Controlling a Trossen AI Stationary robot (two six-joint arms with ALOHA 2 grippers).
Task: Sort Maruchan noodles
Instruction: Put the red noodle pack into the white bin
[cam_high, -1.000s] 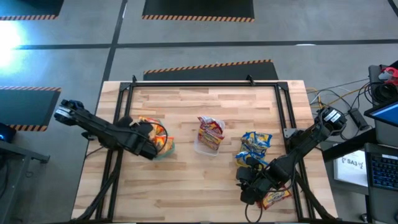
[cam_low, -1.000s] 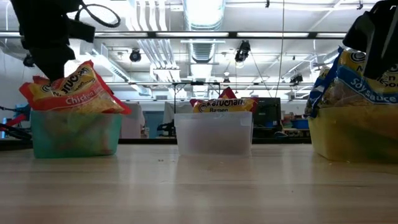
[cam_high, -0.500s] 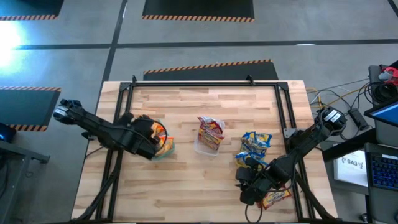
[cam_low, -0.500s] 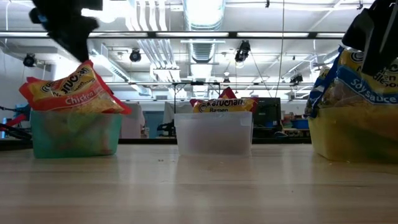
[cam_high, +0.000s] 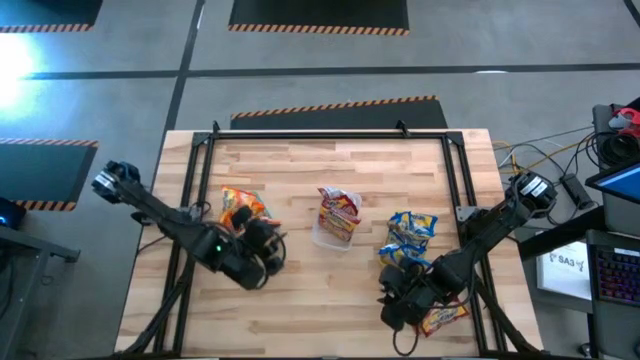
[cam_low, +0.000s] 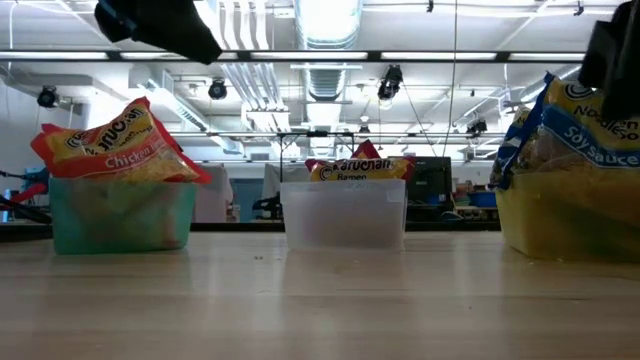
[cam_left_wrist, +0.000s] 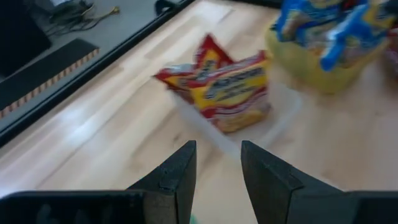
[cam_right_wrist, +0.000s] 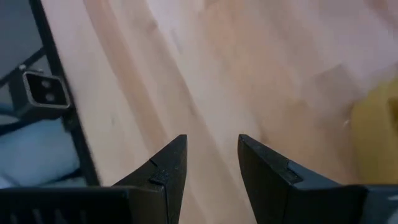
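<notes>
1. Maruchan noodles: three sorted lots. Orange-yellow packets (cam_high: 240, 205) sit in the green bin (cam_low: 120, 213) on your left; red-pink packets (cam_high: 339, 209) in the clear bin (cam_low: 345, 213) at centre; blue-yellow packets (cam_high: 411, 231) in the yellow bin (cam_low: 565, 215) on your right.
2. One loose packet (cam_high: 443, 318) lies on the counter (cam_high: 330, 300) near its front right corner, partly under the right arm. It appears orange-yellow, so you may judge it unsorted.
3. Step in hand, as a judgement: sorting is nearly done; the loose packet is the remaining item. Your next move calls for a grasp on it and a carry across to the green bin.
4. Left end effector (cam_high: 262, 252): in front of the green bin, above the counter, fingers apart and holding nothing, as the left wrist view shows.
5. Right end effector (cam_high: 392, 310): low over the counter in front of the yellow bin, fingers apart, empty, just beside the loose packet.
6. Obstacles: the right arm's own body covers part of the loose packet; the clear bin stands between it and the green bin.
7. Surroundings: black frame rails (cam_high: 330, 136) border the counter.
</notes>
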